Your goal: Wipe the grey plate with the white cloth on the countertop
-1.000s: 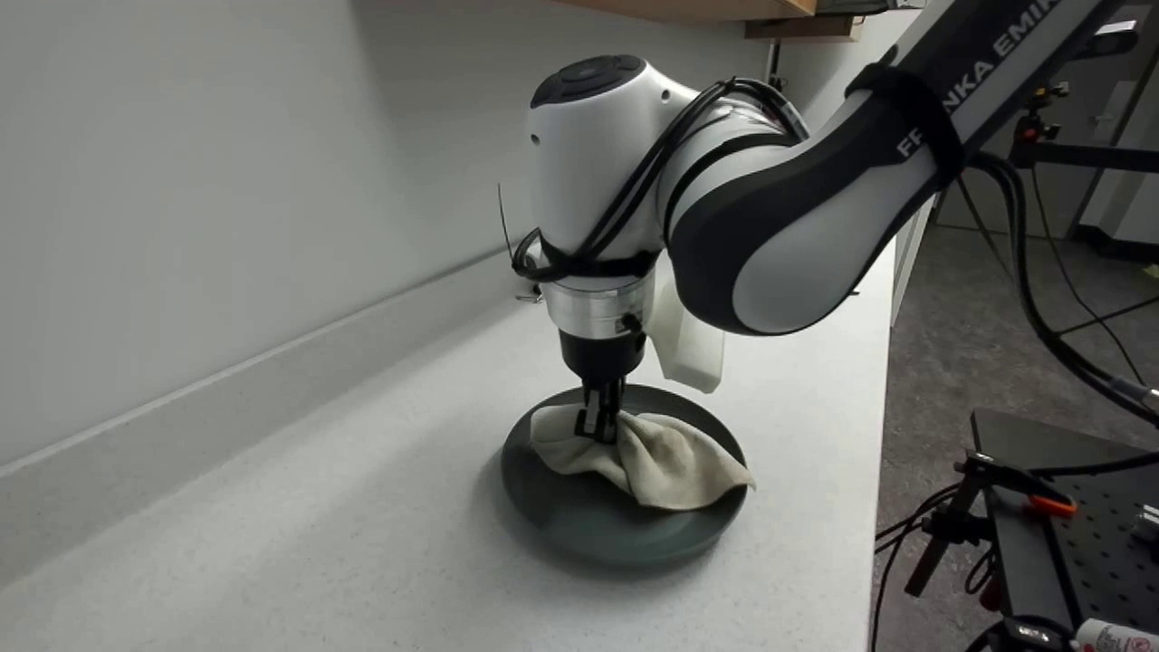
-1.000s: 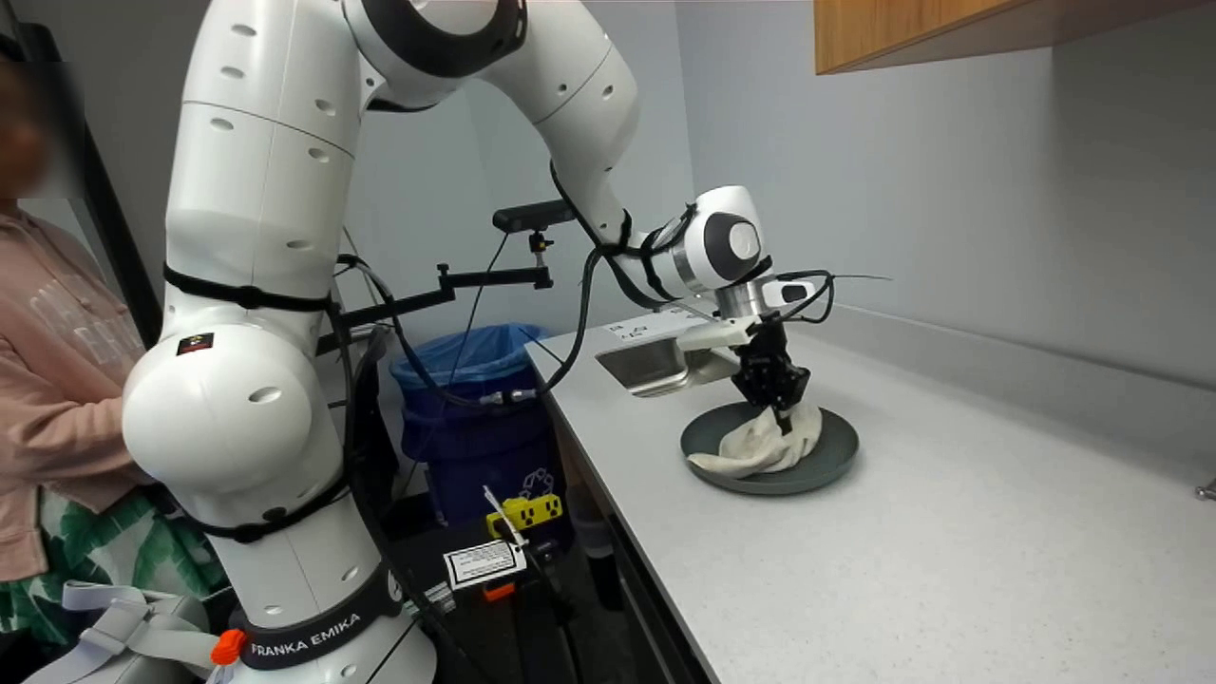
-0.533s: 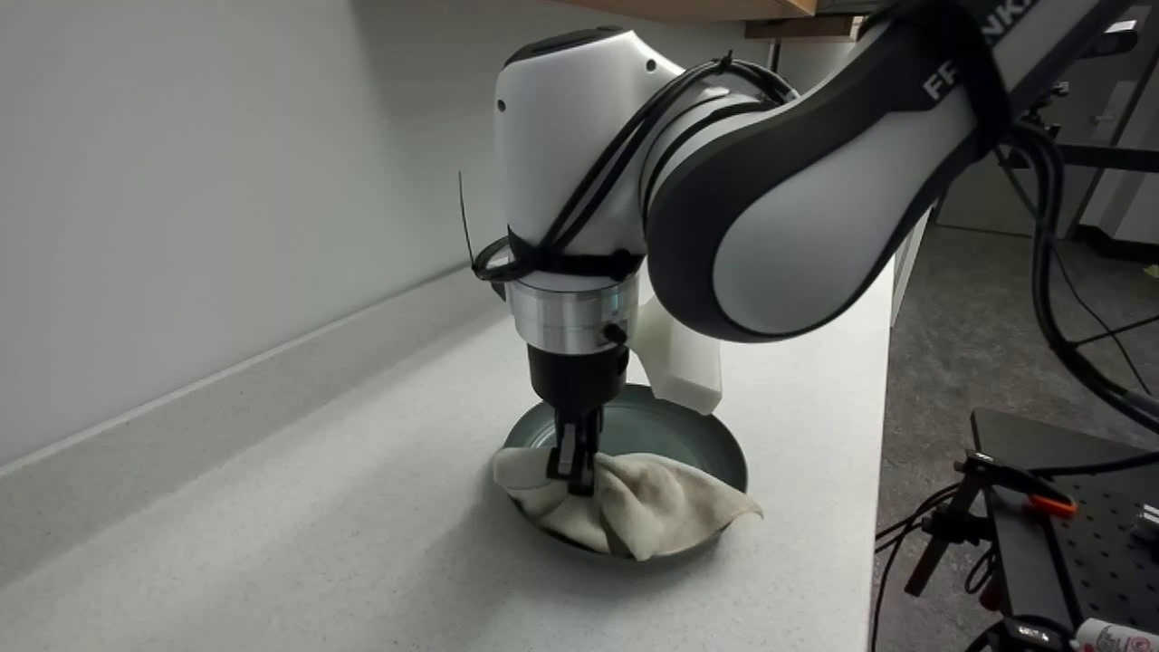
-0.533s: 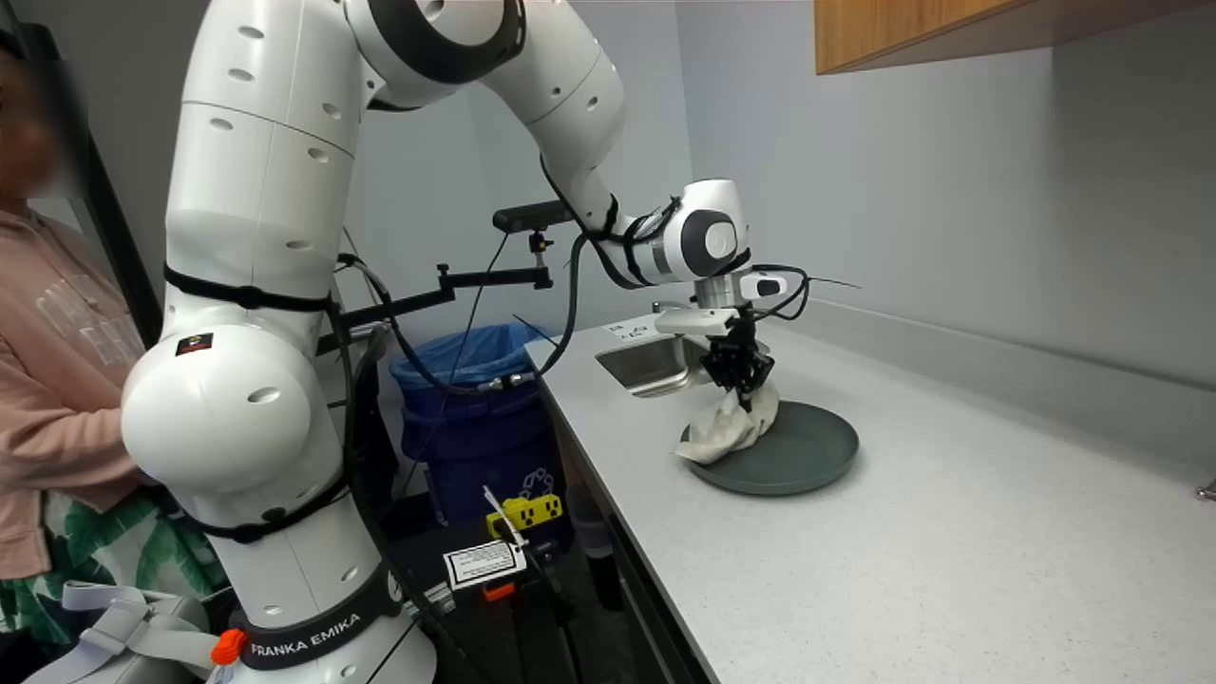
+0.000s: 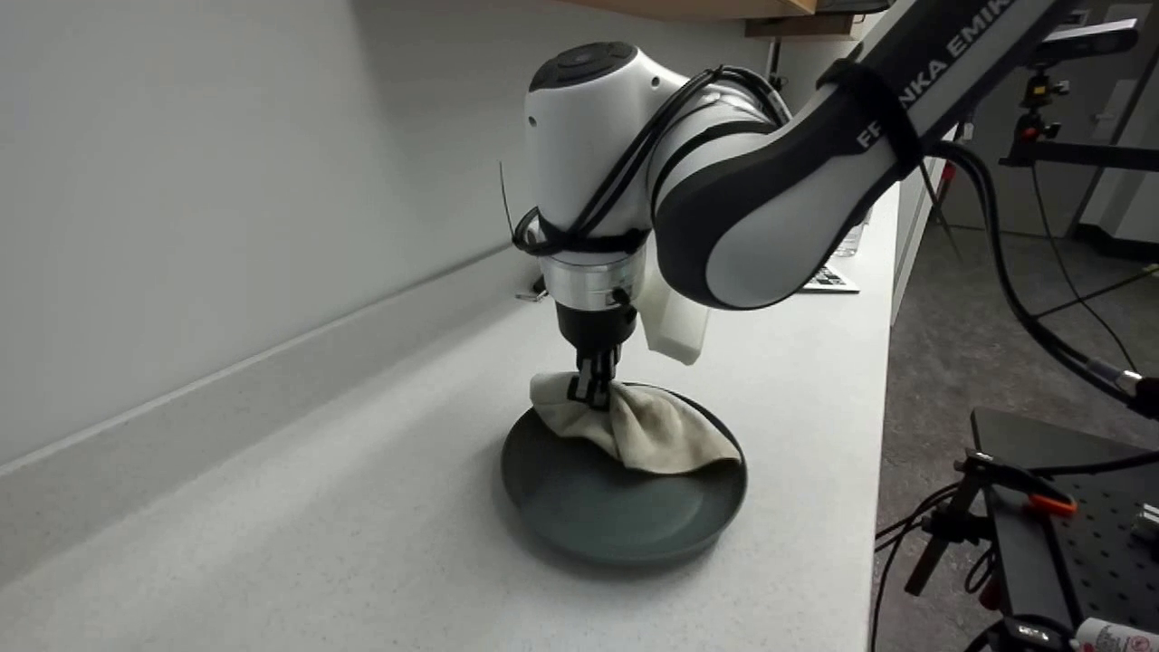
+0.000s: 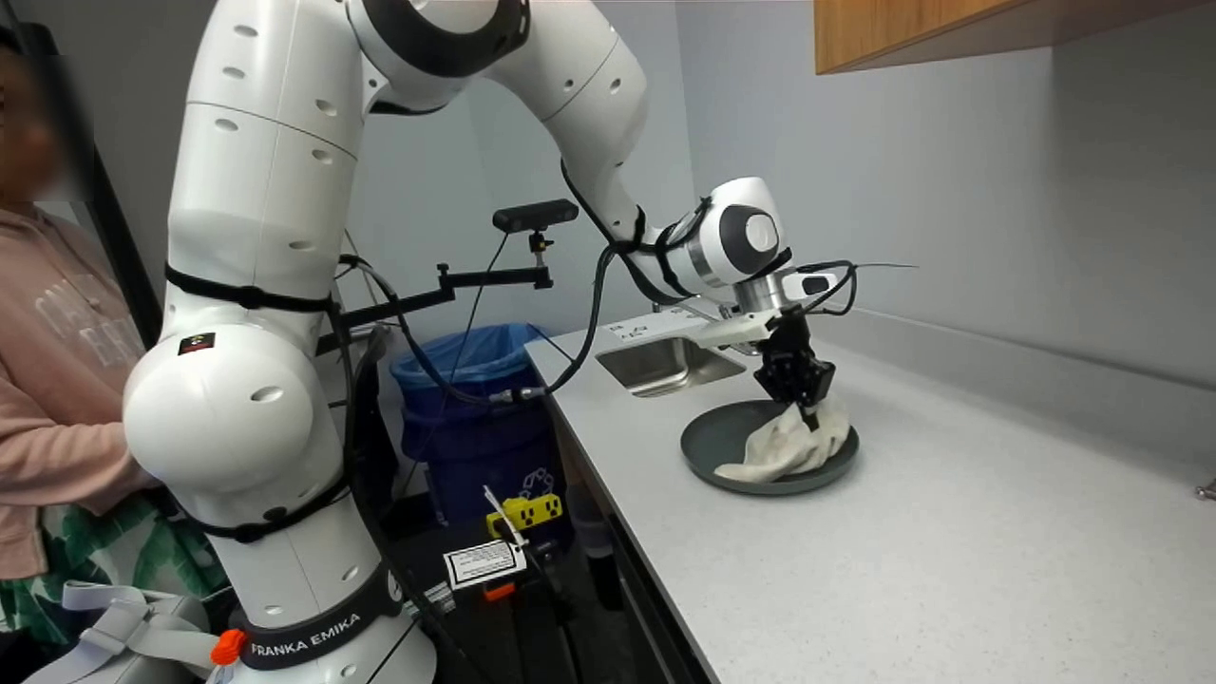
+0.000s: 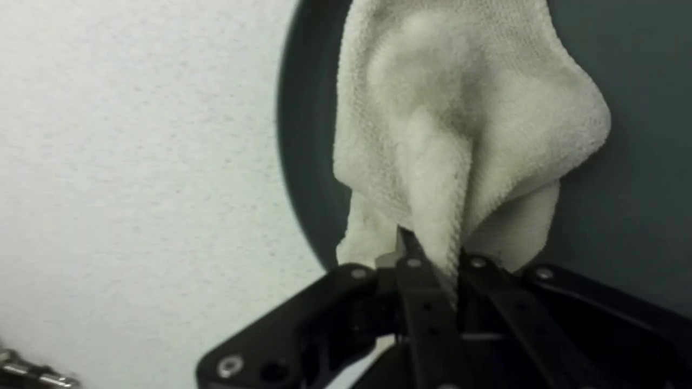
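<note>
The grey plate (image 5: 625, 521) lies flat on the white countertop (image 5: 317, 507); it also shows in an exterior view (image 6: 717, 446) and in the wrist view (image 7: 308, 162). The off-white cloth (image 5: 670, 435) is bunched on the plate, along its far rim there. In an exterior view the cloth (image 6: 788, 446) covers the plate's right part. My gripper (image 5: 593, 398) points down, its fingers closed on a fold of the cloth. In the wrist view the gripper (image 7: 435, 248) pinches a raised ridge of the cloth (image 7: 486, 124); the fingertips are partly hidden in it.
A metal sink (image 6: 670, 366) is set in the countertop behind the plate. A wall borders the counter, with a wooden cabinet (image 6: 950, 28) overhead. A keyboard (image 5: 828, 281) lies farther along the counter. A person (image 6: 57, 380) stands beside the robot base.
My gripper dragged the cloth to the plate's near side half a second ago in an exterior view, then back to the far side now. The plate has stayed in place.
</note>
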### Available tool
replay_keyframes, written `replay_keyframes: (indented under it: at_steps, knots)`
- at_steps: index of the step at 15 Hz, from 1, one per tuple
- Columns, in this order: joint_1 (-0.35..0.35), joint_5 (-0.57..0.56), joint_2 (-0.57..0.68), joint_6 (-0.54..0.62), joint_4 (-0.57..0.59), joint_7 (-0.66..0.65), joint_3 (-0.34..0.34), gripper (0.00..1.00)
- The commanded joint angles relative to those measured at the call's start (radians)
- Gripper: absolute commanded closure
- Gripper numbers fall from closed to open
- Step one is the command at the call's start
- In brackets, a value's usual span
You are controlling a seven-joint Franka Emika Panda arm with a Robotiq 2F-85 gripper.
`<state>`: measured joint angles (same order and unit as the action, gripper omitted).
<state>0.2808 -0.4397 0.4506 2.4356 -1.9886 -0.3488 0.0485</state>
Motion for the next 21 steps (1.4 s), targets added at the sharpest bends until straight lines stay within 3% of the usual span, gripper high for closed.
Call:
replay_keyframes:
  at_steps: [1,5,17,21]
  knots:
    - [0.034,-0.120,0.009,-0.004,0.033,-0.138,0.074,0.98]
    - [0.031,-0.173,0.016,-0.024,0.042,-0.198,0.072,0.98]
    - [-0.054,0.255,0.008,-0.020,0.035,0.168,-0.161,0.98]
    - [-0.054,0.303,0.007,-0.032,0.051,0.216,-0.164,0.98]
